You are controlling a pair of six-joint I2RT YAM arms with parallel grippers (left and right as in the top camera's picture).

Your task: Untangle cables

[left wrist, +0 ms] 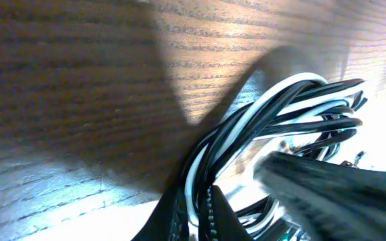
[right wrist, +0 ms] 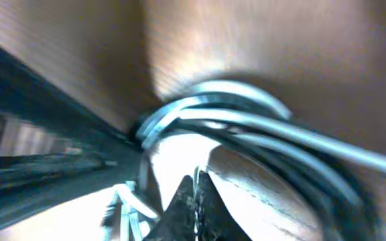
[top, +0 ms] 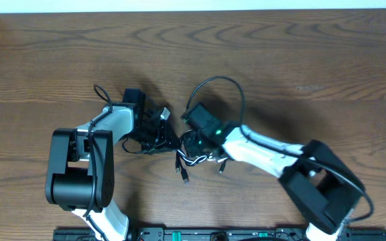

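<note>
The black and white cables lie in a tangled bundle at the table's middle front, with plug ends trailing toward the front edge. My left gripper meets the bundle from the left. In the left wrist view its fingers are shut on white and black strands that loop away over the wood. My right gripper meets the bundle from the right. In the blurred right wrist view its fingers are pressed together with a thin pale sliver between the tips, and the cable loops arc just beyond them.
The wooden table stretches far behind and to both sides. A thick black arm cable loops up behind the right wrist. Both arm bases stand near the front edge.
</note>
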